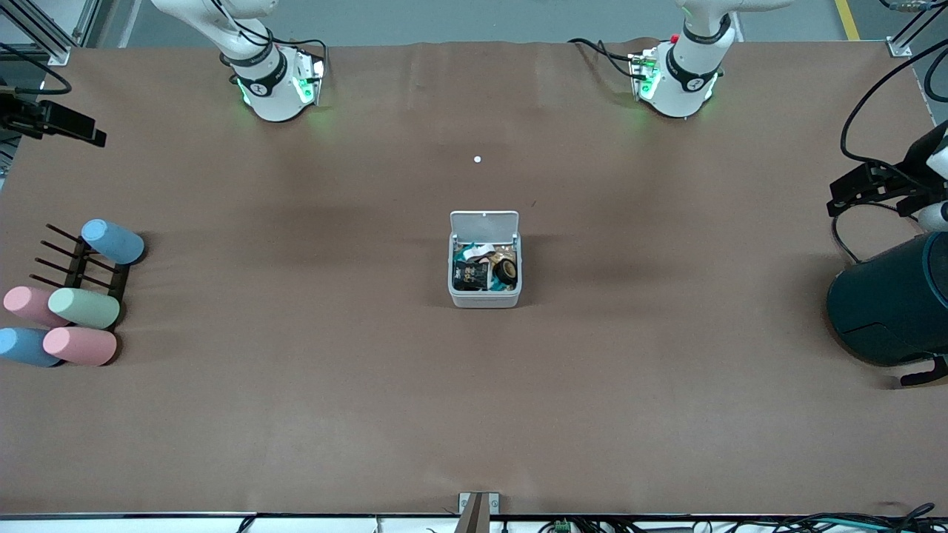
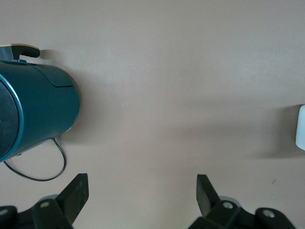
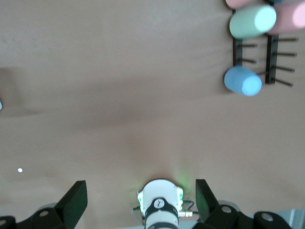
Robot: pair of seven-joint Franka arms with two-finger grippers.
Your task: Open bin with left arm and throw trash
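Note:
The white square bin stands mid-table with its hinged lid raised open. Inside lie the black snack packet, the black tape roll and a pale beige band. Both grippers show in the front view; both arms are raised at the edges of that view. In the left wrist view, my left gripper is open and empty, high over bare table, with a corner of the bin at the frame's edge. My right gripper is open and empty, high over the right arm's base.
A large dark teal cylinder lies at the left arm's end of the table and also shows in the left wrist view. Pastel cylinders and a black peg rack sit at the right arm's end. A small white dot lies between the bases.

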